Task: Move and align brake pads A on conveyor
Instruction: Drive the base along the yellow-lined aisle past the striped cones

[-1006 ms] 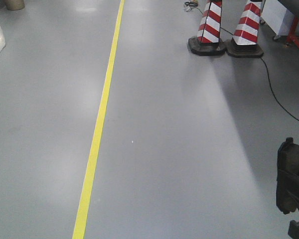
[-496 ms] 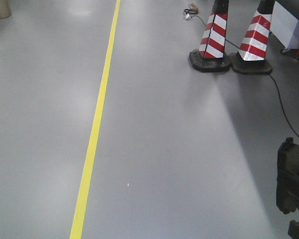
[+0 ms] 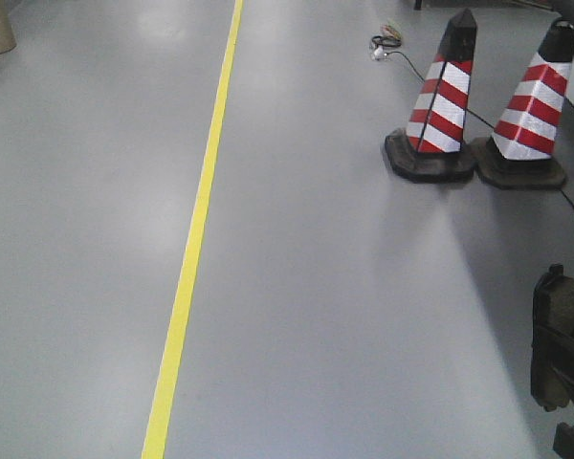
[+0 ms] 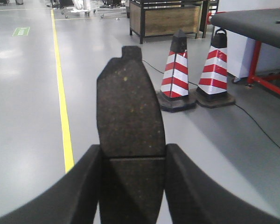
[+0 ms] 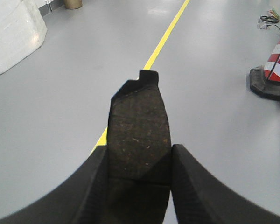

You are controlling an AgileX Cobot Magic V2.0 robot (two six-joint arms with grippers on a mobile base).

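Grey floor (image 3: 316, 287); brake pads (image 4: 130, 107) (image 5: 139, 121) upright within left hand (image 4: 133, 148), right hand (image 5: 139, 148)

Gritty matt brake pads (image 4: 129, 116) (floor (image 3: 316, 287) glossy).

One dark grey brake pad (image 4: 129, 112), rough and speckled, stood upright, clamped in the left gripper (image 4: 133, 151). A groove crossed its flat face and a small tab topped it. A second brake pad (image 5: 139, 130) of the same shape stood upright in the right gripper (image 5: 139, 156). The conveyor (image 4: 252, 21), dark-topped with a red frame, lay well apart at far right.
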